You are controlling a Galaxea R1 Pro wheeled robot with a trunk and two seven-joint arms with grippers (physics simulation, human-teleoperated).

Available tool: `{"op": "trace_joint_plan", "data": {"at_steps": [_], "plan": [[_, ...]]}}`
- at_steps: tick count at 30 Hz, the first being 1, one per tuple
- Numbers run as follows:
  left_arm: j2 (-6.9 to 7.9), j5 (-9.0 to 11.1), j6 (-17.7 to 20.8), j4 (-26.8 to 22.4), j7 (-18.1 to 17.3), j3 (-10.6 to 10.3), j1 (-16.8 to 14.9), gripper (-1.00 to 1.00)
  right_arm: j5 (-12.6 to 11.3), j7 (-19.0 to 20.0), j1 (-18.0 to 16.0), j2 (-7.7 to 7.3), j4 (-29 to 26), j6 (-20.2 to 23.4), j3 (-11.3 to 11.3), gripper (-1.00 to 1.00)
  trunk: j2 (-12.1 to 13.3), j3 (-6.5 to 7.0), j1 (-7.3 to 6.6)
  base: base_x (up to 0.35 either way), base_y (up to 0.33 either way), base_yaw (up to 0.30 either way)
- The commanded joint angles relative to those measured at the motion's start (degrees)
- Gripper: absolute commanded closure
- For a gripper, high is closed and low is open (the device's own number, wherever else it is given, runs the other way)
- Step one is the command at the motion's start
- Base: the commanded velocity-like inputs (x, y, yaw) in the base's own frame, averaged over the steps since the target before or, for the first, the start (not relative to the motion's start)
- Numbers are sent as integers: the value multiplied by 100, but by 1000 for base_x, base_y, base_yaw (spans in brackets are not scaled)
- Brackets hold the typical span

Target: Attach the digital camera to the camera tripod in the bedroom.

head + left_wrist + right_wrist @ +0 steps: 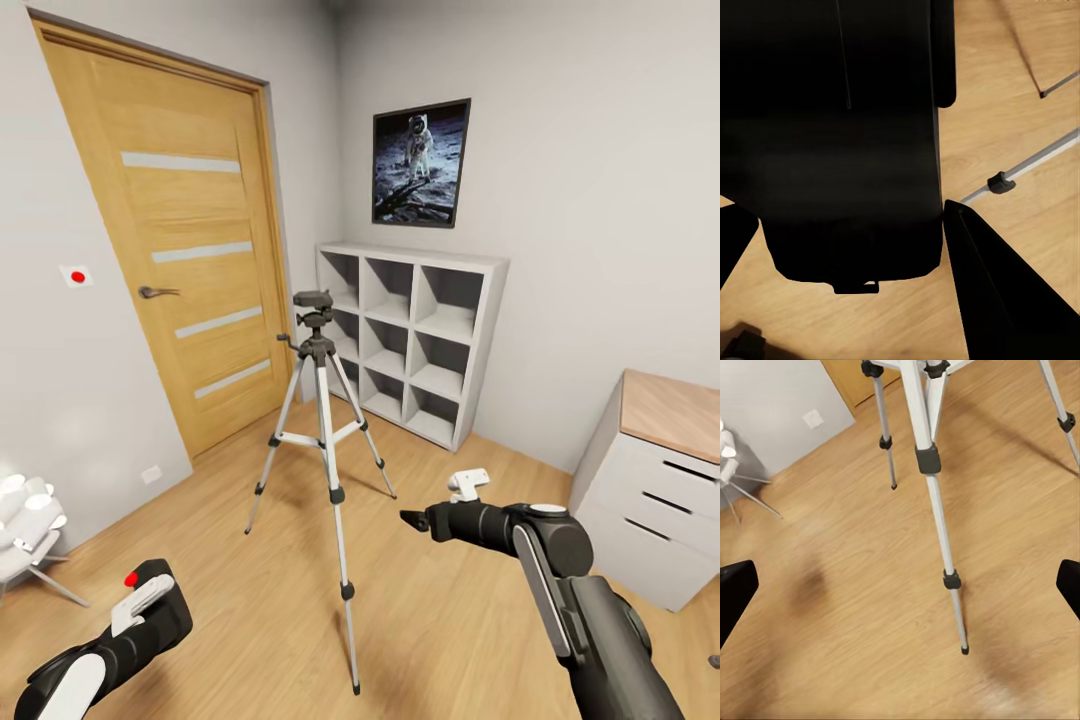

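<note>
Meanwhile, in the head view, the camera tripod (pixel 322 420) stands splayed on the light plank floor (pixel 240 590) before the striped wooden door (pixel 180 250) and white cube shelves (pixel 415 335), its black pan head bare. Low beside it, the left gripper (pixel 140 605) carries a black boxy object. The left wrist view shows its jaws clamped on the matte digital camera (pixel 832 150). Through the right wrist view, jaws spread wide frame silver telescopic legs.
</note>
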Motion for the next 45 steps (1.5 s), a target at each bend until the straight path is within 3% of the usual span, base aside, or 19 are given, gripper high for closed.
{"op": "trace_joint_plan", "data": {"at_steps": [1,26,32,45], "plan": [[-2,46,24,-9,39,6,-4,100,-7,3,-10,-9,-5,28,3,-100,35,10,-21,0,0,0],[-11,43,8,15,231,19,-4,100,146,1,-37,-47,-3,28,1,-100,1037,459,-570,0,0,0],[-12,41,6,24,235,17,-4,100,163,6,-29,-59,1,-167,-11,-100,1278,567,-702,0,0,0],[-12,47,5,34,233,20,-4,100,273,44,-30,-229,-3,-289,-30,-100,1799,800,-988,0,0,0]]}}
